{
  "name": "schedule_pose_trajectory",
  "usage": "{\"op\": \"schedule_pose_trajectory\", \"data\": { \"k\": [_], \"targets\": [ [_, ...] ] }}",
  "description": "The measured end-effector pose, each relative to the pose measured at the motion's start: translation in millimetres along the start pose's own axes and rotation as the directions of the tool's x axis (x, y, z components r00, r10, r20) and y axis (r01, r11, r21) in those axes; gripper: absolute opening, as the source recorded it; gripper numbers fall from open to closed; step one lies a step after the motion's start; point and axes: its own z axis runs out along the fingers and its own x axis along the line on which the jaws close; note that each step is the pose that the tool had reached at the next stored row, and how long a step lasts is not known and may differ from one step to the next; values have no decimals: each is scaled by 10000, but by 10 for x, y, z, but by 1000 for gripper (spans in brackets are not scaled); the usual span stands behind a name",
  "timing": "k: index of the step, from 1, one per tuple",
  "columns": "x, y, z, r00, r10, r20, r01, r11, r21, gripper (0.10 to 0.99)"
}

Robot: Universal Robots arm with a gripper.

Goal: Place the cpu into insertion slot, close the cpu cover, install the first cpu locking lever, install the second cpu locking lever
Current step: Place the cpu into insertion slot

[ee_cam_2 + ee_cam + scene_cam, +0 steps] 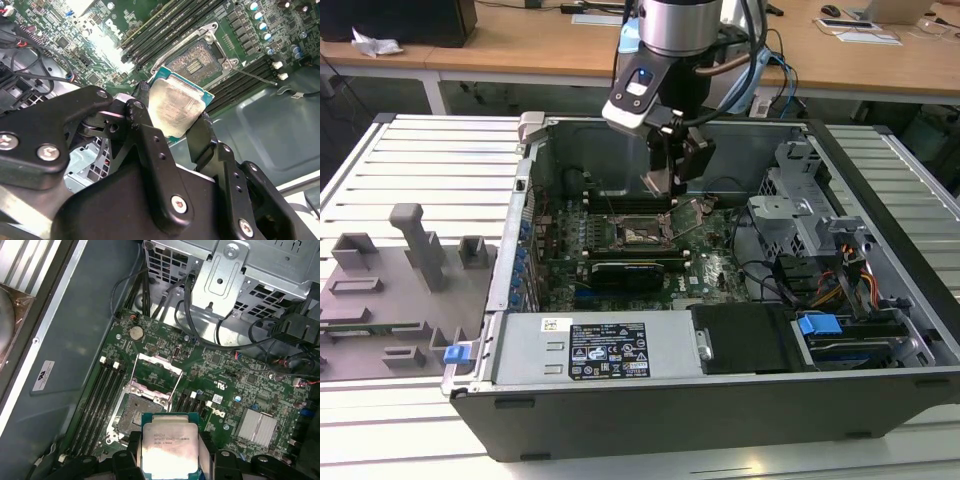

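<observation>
The gripper (172,117) is closed narrow on the cpu (179,102), its 2 black fingers (141,112) pressing opposite edges of the square chip, whose pale metal top shows in both wrist views. The cpu hangs in the air over the green motherboard (225,375), close to the insertion slot (136,414) but not seated in it. The slot's dark pin field lies bare inside its silver rim. Just past the slot in the first wrist view, the cpu cover (157,374) stands swung open, a thin silver frame with a large cut-out through which the green board shows. In the second wrist view a thin metal rod (255,76) runs out from 1 corner of the slot. Long black memory slots (97,395) lie alongside the slot, a round coin battery (135,332) sits beyond the cover, and a finned silver heat sink (256,427) sits off to one side. Farther on stands a perforated metal cage (235,270). In the exterior view the arm (670,30) reaches down into the open computer case (720,420), which lies on its side on the white slatted bench (420,150). A grey power supply box (590,350) with labels sits along the case's near edge. A grey moulded tray (390,290) lies on the bench toward the exterior view's left. Wooden desks (520,45) stand behind.
</observation>
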Motion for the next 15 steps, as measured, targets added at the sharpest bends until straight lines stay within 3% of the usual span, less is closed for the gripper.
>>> {"op": "schedule_pose_trajectory", "data": {
  "k": [4, 6, 8, 12, 15],
  "targets": [
    [-1, -2, 29, 10000, 0, -1, 0, 10000, 0, 537],
    [-2, -8, 85, 10000, 7, 55, -7, 10000, 21, 537],
    [-2, -12, 126, 9988, 483, 100, -483, 9988, 12, 537],
    [-4, -16, 184, 9884, 1504, 183, -1504, 9886, -19, 537],
    [-4, -20, 237, 9805, 1954, 219, -1954, 9807, -36, 537]
  ]
}}
